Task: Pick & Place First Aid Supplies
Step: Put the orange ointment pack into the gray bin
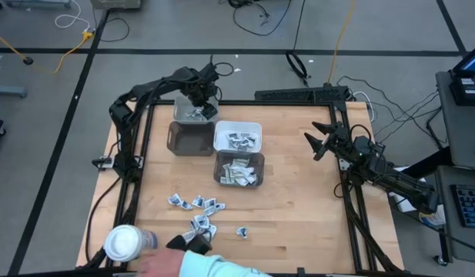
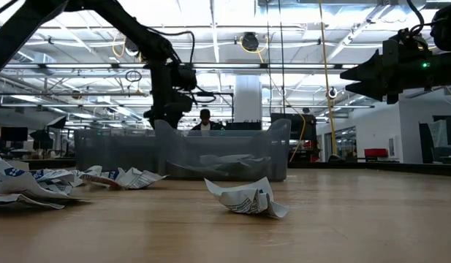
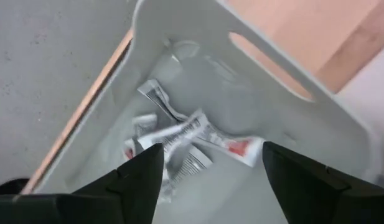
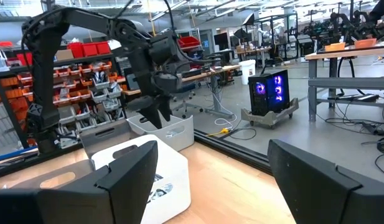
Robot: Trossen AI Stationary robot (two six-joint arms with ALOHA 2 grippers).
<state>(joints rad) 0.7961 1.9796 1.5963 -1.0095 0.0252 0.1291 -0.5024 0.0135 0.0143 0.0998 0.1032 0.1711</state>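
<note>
High view shows the left tool [image 1: 200,104] hanging over the grey bin [image 1: 179,137] at the far side of the worktop [image 1: 299,208], its two fingers spread apart with nothing between them. Left wrist view looks straight down past those fingers [image 3: 139,177] into that bin, where several crumpled packets [image 3: 179,140] lie loose on its floor, one with a red mark; whichever packet belongs to this drop appears to be among them, clear of the fingers. The step in hand looks like a release into the grey bin, and doing it well would mean lifting straight up out of the bin without brushing its walls, and checking that no packet clings to a finger before swinging away. The left arm reaches from its base at the left edge of the worktop, elbow raised, wrist bent steeply downward. Just beside the grey bin stands a white bin [image 1: 237,137] with a few packets, and next to that a second grey bin [image 1: 239,171] holding more. Many supplies remain unsorted: a scatter of packets [image 1: 197,206] lies on the worktop well nearer than the grey bin, close to a white-lidded jar [image 1: 123,242] and a person's hand [image 1: 156,265] at the worktop's near edge. The right tool [image 1: 318,142] waits with its fingers wide apart and empty, well to the side of the grey bin, held above the worktop.
</note>
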